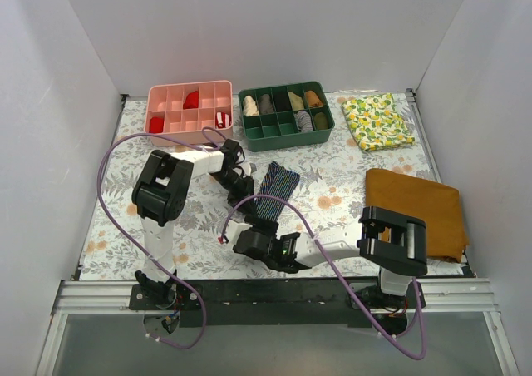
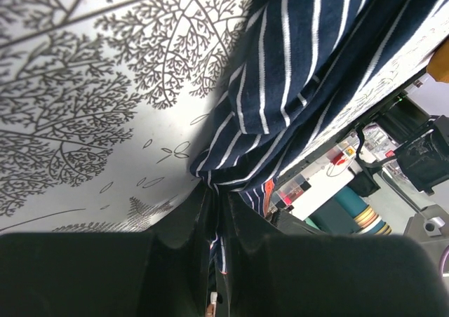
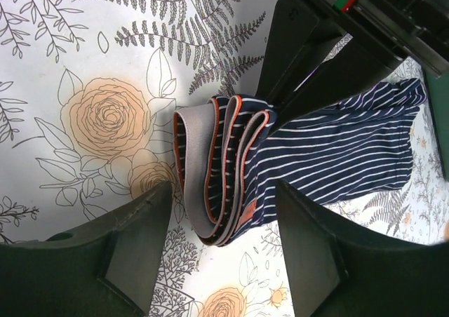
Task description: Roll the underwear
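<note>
The underwear point(image 1: 273, 195), dark navy with thin stripes and a grey, orange-edged waistband, lies folded into a long strip in the middle of the table. My left gripper point(image 1: 242, 195) is shut on its left edge; in the left wrist view the cloth point(image 2: 295, 71) is pinched between the black fingers point(image 2: 182, 226). My right gripper point(image 1: 253, 241) is open at the strip's near end. In the right wrist view the folded waistband point(image 3: 217, 177) lies between the two spread fingers point(image 3: 133, 240), which do not touch it.
A pink tray point(image 1: 189, 110) and a green tray point(image 1: 286, 115) with rolled items stand at the back. A lemon-print cloth point(image 1: 378, 120) lies at the back right. A mustard-brown cloth point(image 1: 416, 210) lies at the right.
</note>
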